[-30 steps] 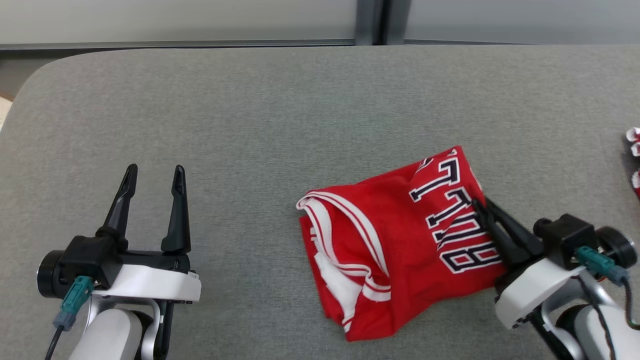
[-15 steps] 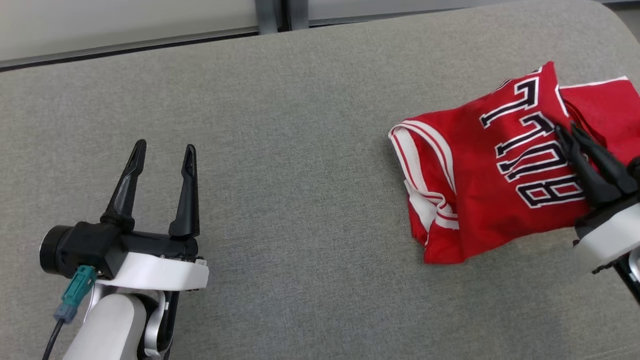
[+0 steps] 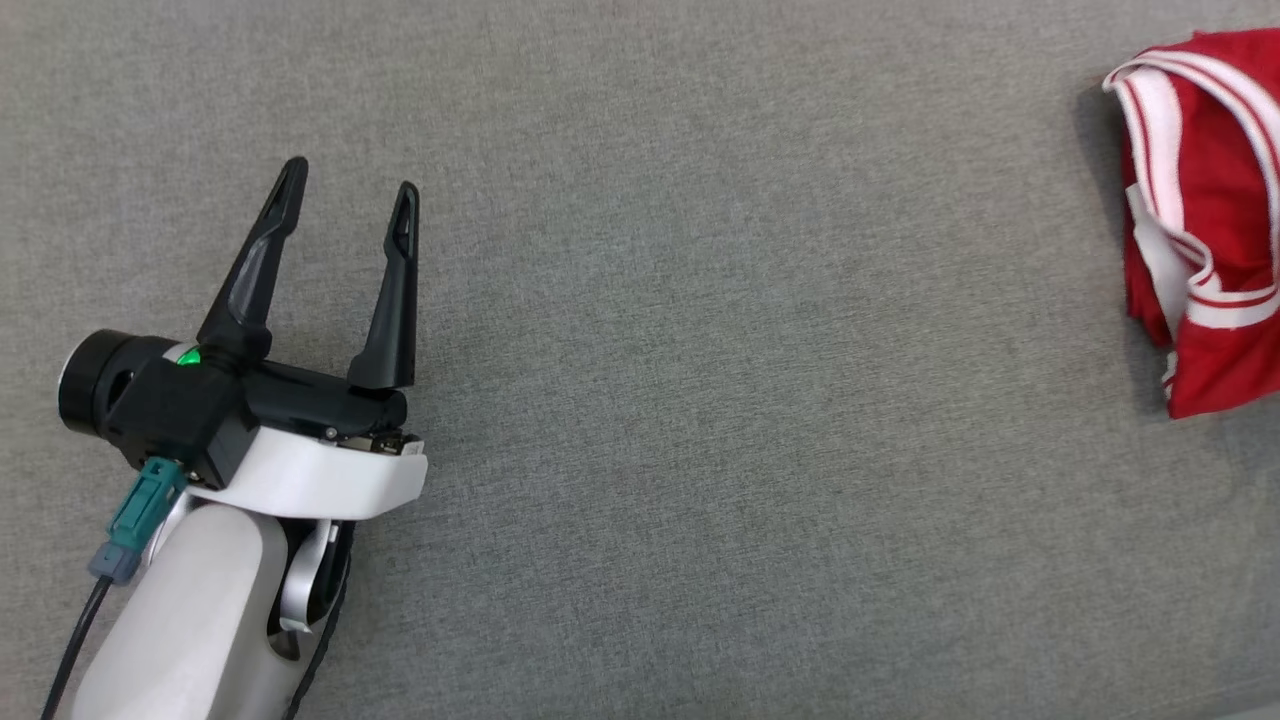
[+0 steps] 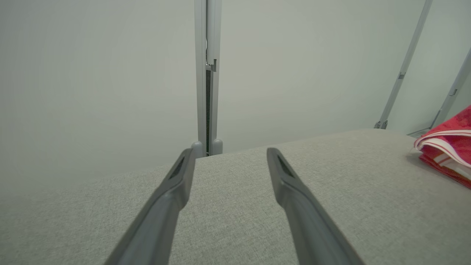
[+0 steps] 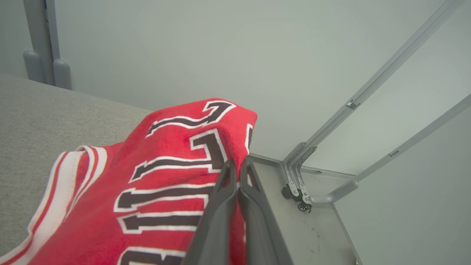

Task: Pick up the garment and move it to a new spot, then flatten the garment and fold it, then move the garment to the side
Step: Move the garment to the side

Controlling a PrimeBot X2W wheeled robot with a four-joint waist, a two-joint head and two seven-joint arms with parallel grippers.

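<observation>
Catching the grip in right wrist view: right gripper (image 5: pixel 239 161) pinching tight on red garment (image 5: pixel 165 176), lettered panel. Finding garment at 3 o'clock in head view, over grey table (image 3: pixel 700 400). Spotting left gripper (image 3: pixel 350 178) at 8 o'clock, spread wide, holding nothing. Counting one garment, two grippers.

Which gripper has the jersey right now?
The right gripper, shut on the red jersey. The left gripper stands open above the grey table, holding nothing.
</observation>
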